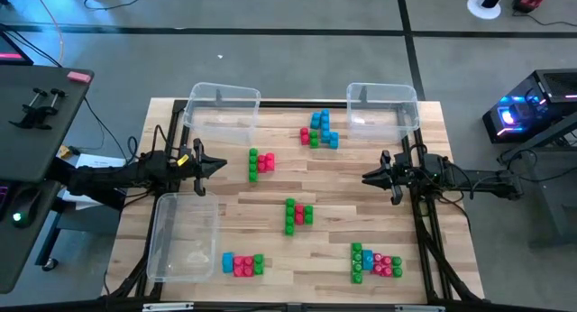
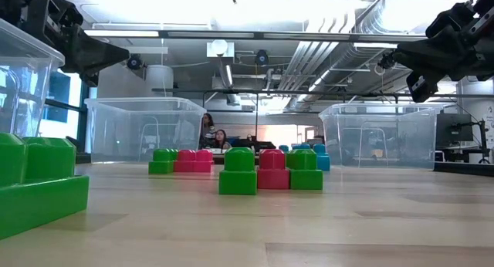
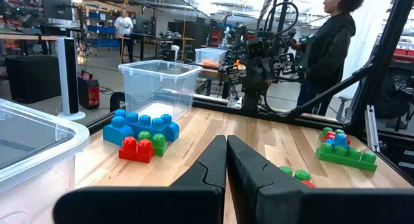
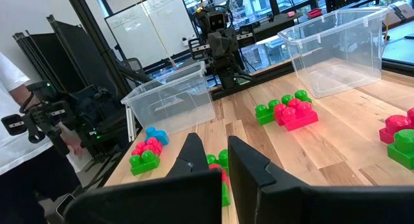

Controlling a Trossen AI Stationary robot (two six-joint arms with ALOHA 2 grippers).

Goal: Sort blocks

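Several clusters of green, red and blue blocks rest on the wooden table (image 1: 433, 240). A blue-green-red cluster (image 1: 320, 132) sits at the far middle. Green-red clusters (image 1: 261, 161) (image 1: 297, 213) lie in the centre. Two more clusters (image 1: 242, 264) (image 1: 374, 262) sit near the front edge. My left gripper (image 1: 221, 165) hangs level above the table's left side, shut and holding nothing. My right gripper (image 1: 368, 178) hangs level above the right side and faces it, also shut and holding nothing. Both stand well above the blocks in the low view, the left gripper (image 2: 123, 55) and the right gripper (image 2: 384, 62).
Three clear plastic bins stand on the table: far left (image 1: 221, 109), far right (image 1: 383, 109) and near left (image 1: 185, 235). A person (image 3: 330, 49) stands beyond the table's right side, past the right arm's base. The middle strip between the grippers holds only blocks.
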